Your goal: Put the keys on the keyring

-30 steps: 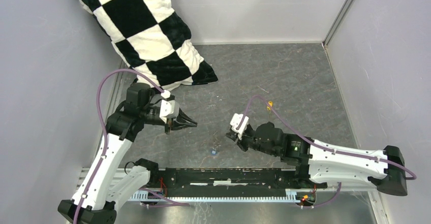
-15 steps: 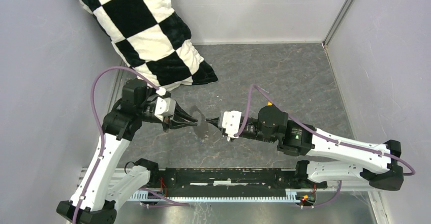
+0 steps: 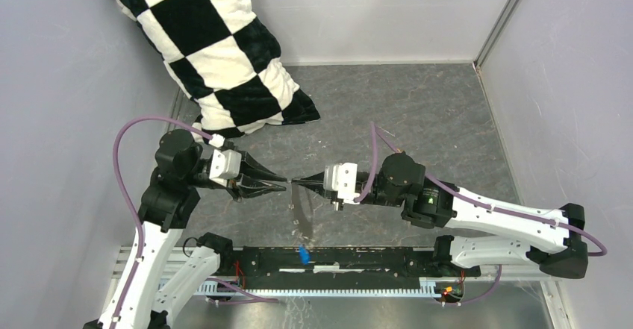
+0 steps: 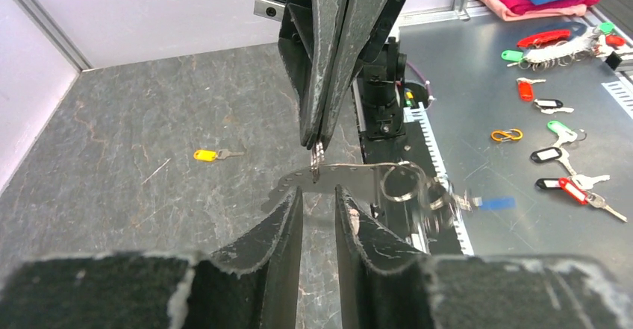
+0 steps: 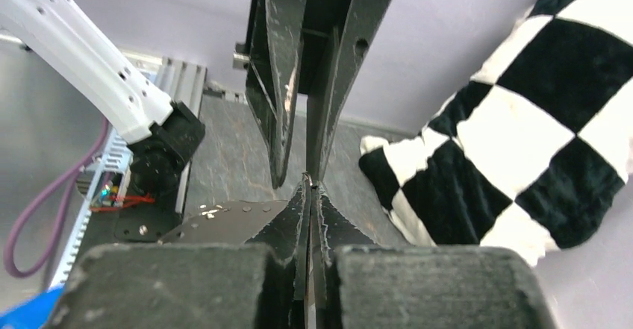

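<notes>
Above the desk, in the top view, both arms are bent at the elbow and reach in toward each other. The left tool and the right tool are almost tip to tip in the air. The keyring hangs blurry from the right tool, with the blue key at its low end. A black and white pillow lies in the far left corner. In the left wrist view, the left tool is a little bit open and holds nothing. The right tool faces it, pinched tight on the keyring. The yellow key lies alone on the desk. In the right wrist view, the right tool is closed and the left tool shows a thin gap.
</notes>
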`<state>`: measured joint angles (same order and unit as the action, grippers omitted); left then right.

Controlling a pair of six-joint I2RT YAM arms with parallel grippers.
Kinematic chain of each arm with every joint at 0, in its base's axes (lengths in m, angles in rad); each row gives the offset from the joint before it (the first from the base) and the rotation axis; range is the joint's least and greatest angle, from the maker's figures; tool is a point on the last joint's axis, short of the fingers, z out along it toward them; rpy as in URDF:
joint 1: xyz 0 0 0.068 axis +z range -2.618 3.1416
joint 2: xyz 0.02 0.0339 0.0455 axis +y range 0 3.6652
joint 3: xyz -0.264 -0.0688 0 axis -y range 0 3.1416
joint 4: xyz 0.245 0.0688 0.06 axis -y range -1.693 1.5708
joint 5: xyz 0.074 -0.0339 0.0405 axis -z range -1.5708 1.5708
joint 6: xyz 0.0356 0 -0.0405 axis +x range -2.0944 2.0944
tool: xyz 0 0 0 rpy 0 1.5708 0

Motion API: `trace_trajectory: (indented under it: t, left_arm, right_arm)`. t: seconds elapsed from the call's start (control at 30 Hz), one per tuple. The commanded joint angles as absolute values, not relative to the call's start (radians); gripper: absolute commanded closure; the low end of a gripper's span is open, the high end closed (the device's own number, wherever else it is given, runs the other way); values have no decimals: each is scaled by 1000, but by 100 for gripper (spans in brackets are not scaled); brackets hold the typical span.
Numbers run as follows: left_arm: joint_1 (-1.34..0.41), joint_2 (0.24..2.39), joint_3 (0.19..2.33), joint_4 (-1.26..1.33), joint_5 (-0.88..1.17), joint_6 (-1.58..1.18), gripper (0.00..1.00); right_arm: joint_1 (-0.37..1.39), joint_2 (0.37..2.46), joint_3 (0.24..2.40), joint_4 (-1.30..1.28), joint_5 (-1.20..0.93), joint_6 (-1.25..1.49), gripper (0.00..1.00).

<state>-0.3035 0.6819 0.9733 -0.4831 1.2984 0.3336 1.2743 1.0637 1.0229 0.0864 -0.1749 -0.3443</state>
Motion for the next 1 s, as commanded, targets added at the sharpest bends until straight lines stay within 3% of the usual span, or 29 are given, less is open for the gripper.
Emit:
trace_trajectory:
  t: [0.0, 0.4, 0.77, 0.97]
  left_arm:
    - [-305, 678, 966, -404, 1347, 224, 70]
    - [-305, 677, 1008, -406, 1371, 229, 71]
    - [-305, 658, 994, -403, 1384, 228, 92]
    - [-305, 638, 978, -404, 1401, 248, 82]
  right_arm:
    - [1278, 1054, 1016, 253, -226, -287, 100]
    - [1271, 1050, 951, 378, -232, -207, 100]
    - [1269, 1062, 901, 498, -213, -146, 100]
    - [1267, 1062, 894, 516, -219, -131, 100]
